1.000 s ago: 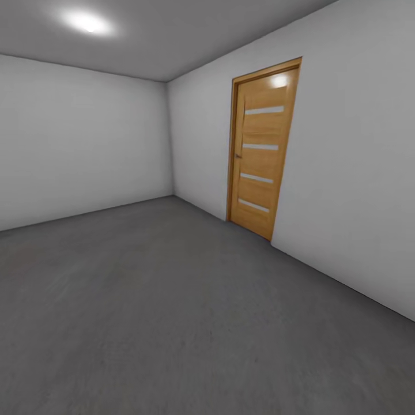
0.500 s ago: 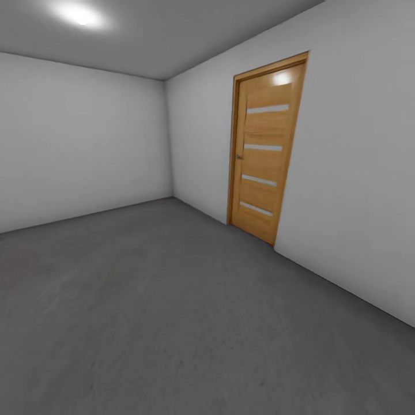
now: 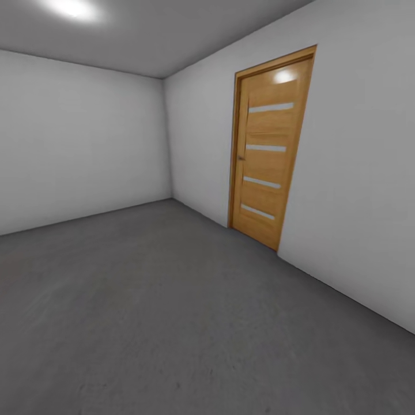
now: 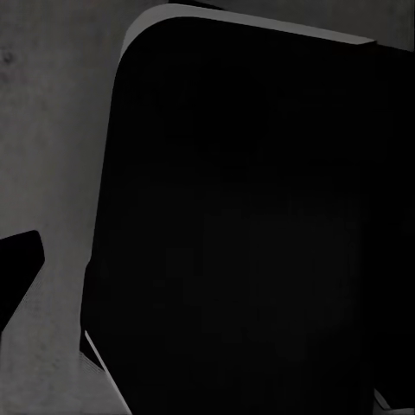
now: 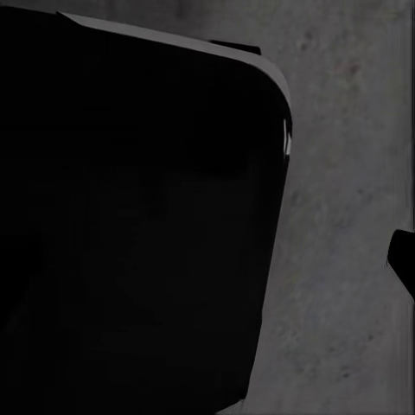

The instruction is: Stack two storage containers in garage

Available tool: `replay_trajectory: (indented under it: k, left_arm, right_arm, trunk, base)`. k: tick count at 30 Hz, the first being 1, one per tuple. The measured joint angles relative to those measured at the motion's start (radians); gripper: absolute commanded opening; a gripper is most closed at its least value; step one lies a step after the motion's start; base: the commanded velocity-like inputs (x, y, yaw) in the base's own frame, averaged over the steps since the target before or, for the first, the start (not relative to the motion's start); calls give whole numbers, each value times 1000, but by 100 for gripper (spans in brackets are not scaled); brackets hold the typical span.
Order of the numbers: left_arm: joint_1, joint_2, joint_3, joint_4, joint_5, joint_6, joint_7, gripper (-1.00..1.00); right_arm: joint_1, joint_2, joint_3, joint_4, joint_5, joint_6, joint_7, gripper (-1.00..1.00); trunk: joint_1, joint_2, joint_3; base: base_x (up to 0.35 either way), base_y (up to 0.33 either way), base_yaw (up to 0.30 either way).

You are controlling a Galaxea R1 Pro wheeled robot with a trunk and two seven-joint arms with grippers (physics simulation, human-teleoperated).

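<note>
Garage: dark grey concrete floor (image 3: 173, 311), plain white walls (image 3: 80, 138), ceiling spotlight (image 3: 72, 8) glowing. Wooden door (image 3: 266, 151) shut in wall, four pale horizontal strips across it, handle on edge nearer room corner. Floor in front of door bare concrete. Storage containers: place cannot be told. Wrist views: large black rounded body (image 4: 251, 225) close to lens, speckled floor beside it. Hands' opening and hold: cannot tell.

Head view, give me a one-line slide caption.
Bare garage: dark grey concrete floor, plain white walls, a closed wooden door on the right, ceiling spotlight overhead.
</note>
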Motion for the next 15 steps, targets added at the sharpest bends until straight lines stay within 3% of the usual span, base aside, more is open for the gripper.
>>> replay_trajectory:
  k: [15]
  left_arm:
    - [0, -2, 0, 0, 0, 0, 0, 100]
  right_arm:
    - [0, 1, -1, 0, 1, -3, 0, 100]
  trunk:
    - [0, 0, 0]
  base:
    - [323, 0, 0]
